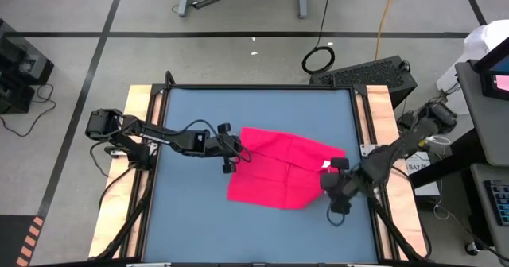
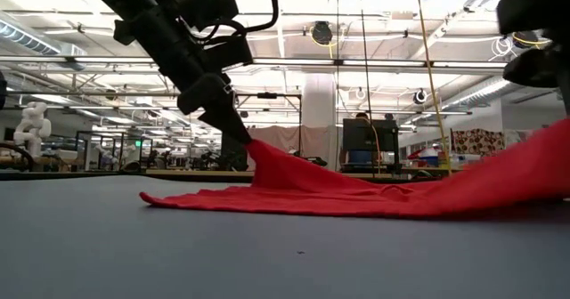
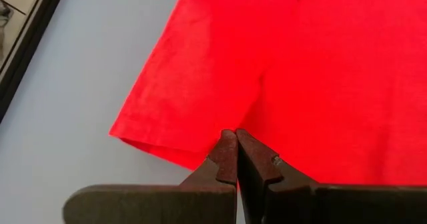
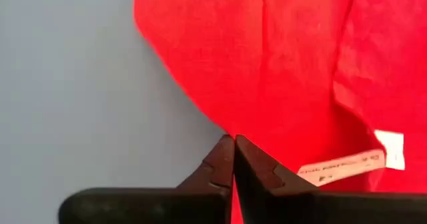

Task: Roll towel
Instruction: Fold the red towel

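Observation:
The red-pink towel [image 1: 280,170] lies crumpled and partly folded on the blue-grey table top, a little right of the middle. Its white tag [image 1: 326,165] is at the right edge and also shows in the right wrist view [image 4: 341,165]. My left gripper [image 1: 231,154] is shut on the towel's left edge. My right gripper [image 1: 330,178] is shut on the towel's right edge, beside the tag. In the low view the towel [image 2: 356,192] rests on the table in its middle and rises at both ends. My left gripper pinches the towel's left edge [image 3: 217,144] between its two fingertips, slanting down from the table's left. That edge is lifted into a small peak [image 2: 256,152]; the cloth beside it lies on the table. My right gripper pinches the towel's right edge [image 4: 223,127] between its two fingertips, close to the white tag, coming from the table's right. The cloth rises toward it [image 2: 543,161], off the table at that end; the rest lies on the table.
The bare table top [image 1: 191,219] lies open on the near side and at the far left. Wooden rails [image 1: 137,140] and a dark raised border [image 3: 27,51] run along the table's sides. Floor, cables and equipment lie beyond the far edge.

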`<state>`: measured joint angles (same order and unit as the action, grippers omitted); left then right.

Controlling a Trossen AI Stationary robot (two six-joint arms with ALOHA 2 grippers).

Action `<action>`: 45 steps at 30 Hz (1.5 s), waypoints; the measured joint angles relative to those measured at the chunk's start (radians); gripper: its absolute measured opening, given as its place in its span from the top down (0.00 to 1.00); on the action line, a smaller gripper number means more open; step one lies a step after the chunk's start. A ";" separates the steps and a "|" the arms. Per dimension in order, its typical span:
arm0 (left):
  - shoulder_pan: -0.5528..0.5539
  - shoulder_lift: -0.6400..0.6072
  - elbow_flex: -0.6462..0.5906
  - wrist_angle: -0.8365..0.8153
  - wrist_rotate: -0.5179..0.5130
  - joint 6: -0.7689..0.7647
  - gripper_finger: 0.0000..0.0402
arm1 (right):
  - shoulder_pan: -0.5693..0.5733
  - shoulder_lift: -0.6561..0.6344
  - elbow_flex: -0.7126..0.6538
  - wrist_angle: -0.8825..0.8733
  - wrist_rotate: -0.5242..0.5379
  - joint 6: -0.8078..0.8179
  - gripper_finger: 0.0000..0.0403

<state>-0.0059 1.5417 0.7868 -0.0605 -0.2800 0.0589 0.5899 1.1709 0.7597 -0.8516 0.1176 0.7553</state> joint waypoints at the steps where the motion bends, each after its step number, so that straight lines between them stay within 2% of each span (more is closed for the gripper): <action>1: 0.000 0.000 0.000 0.002 -0.007 0.001 1.00 | -0.031 -0.027 0.000 -0.012 -0.034 0.008 1.00; 6: 0.004 0.000 0.000 0.002 -0.031 0.008 1.00 | -0.193 -0.090 0.000 -0.054 -0.172 0.010 1.00; 8: 0.008 0.000 0.000 0.001 -0.041 0.008 1.00 | -0.262 -0.089 0.000 -0.073 -0.189 -0.033 1.00; 13: 0.012 0.000 0.000 0.000 -0.048 0.007 1.00 | -0.332 -0.038 -0.043 -0.093 -0.191 -0.085 0.97; 18: 0.013 0.000 0.000 0.001 -0.053 0.008 1.00 | -0.368 0.038 -0.051 -0.201 -0.070 -0.110 0.93; 24: 0.012 0.000 0.000 0.000 -0.054 -0.003 1.00 | -0.361 0.020 -0.048 -0.226 -0.069 -0.090 0.84; 31: 0.011 0.000 -0.005 0.001 -0.044 -0.053 1.00 | -0.222 -0.053 -0.001 -0.237 -0.061 -0.034 0.67; 35: 0.002 0.008 -0.007 -0.004 -0.043 -0.062 1.00 | -0.061 -0.063 -0.003 -0.218 0.000 0.186 0.62; 39: -0.010 0.008 -0.008 -0.001 -0.038 -0.079 1.00 | 0.122 -0.032 -0.025 -0.150 0.059 0.379 0.61; 45: -0.016 0.008 -0.008 -0.001 -0.037 -0.080 1.00 | 0.340 0.081 -0.079 -0.032 0.278 0.367 0.68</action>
<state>-0.0219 1.5501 0.7792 -0.0612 -0.3168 -0.0212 0.9300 1.2523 0.6805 -0.8840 0.3954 1.1225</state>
